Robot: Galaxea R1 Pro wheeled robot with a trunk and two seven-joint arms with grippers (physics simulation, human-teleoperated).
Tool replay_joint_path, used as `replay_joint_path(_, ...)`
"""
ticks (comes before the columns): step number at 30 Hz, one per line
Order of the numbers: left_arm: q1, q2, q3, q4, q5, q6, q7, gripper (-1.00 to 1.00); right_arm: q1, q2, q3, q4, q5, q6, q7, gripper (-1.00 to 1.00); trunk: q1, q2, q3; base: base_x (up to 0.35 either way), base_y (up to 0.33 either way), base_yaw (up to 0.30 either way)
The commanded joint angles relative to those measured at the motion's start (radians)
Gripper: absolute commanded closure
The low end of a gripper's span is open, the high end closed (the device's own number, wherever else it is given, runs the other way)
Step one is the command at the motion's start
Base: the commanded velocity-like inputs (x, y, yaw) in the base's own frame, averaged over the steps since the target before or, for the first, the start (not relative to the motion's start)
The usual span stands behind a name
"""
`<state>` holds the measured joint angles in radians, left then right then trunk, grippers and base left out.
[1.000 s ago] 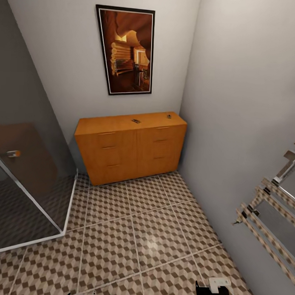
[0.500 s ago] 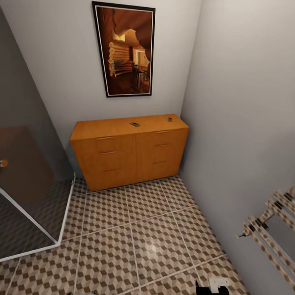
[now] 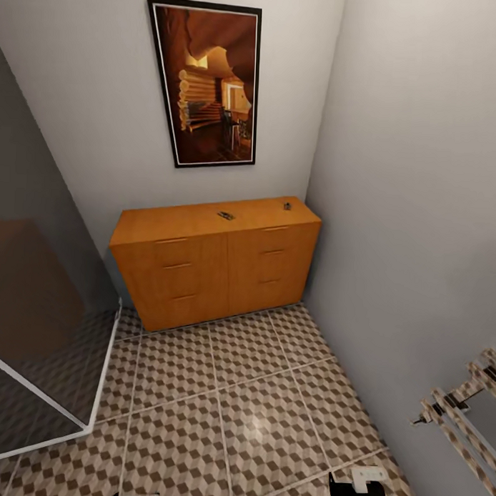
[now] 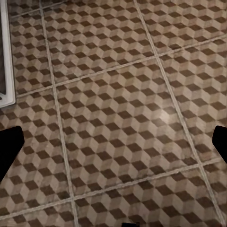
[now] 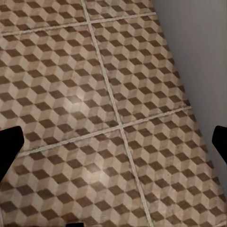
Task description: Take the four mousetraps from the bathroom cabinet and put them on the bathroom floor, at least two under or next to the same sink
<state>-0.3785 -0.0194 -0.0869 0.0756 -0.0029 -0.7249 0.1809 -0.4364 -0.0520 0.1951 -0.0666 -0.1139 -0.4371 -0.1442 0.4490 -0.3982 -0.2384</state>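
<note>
Since a second ago our whole head view is shifting: the cabinet [image 3: 215,265] is sitting lower and a little further left in the picture, the picture on the wall [image 3: 205,83] is looming larger, and the towel rail [image 3: 460,427] is sliding toward the lower right corner. That is our camera moving with us, not the furniture.

We are judging that we are still on approach, with both arms kept low and tucked so they are clearing the floor as we roll.

Largest first: the bathroom floor [image 3: 221,411], one tiled surface, is lying open between us and the cabinet. One glass shower screen [image 3: 31,326] is standing along the left. The one cabinet is standing in the far corner against the back and right walls, with six bar handles showing, three to each half, and all fronts are closed.

On its top we are counting two small dark things [image 3: 226,216], well apart, one near the middle and one by the right end; they are too small to call mousetraps for certain.

The left pincer [image 4: 113,146] and the right pincer [image 5: 113,142] are both spread wide with nothing between the tips, each hanging over bare tiles.
</note>
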Motion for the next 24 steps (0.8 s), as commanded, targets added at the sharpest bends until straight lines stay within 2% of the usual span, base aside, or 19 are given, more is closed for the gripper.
replay_joint_path(1,-0.002,-0.001,-0.008,0.004,-0.001,-0.005,0.008,-1.00,-0.001,0.000,0.009,0.001,-0.010,-0.003,-0.002,-1.00,0.001,-0.002,-0.002,0.236,0.000,0.000)
replay_joint_path(24,-0.002,-0.001,-0.008,0.004,-0.001,-0.005,0.008,-1.00,-0.001,0.000,0.009,0.001,-0.010,-0.003,-0.002,-1.00,0.001,-0.002,-0.002,0.234,0.000,0.000)
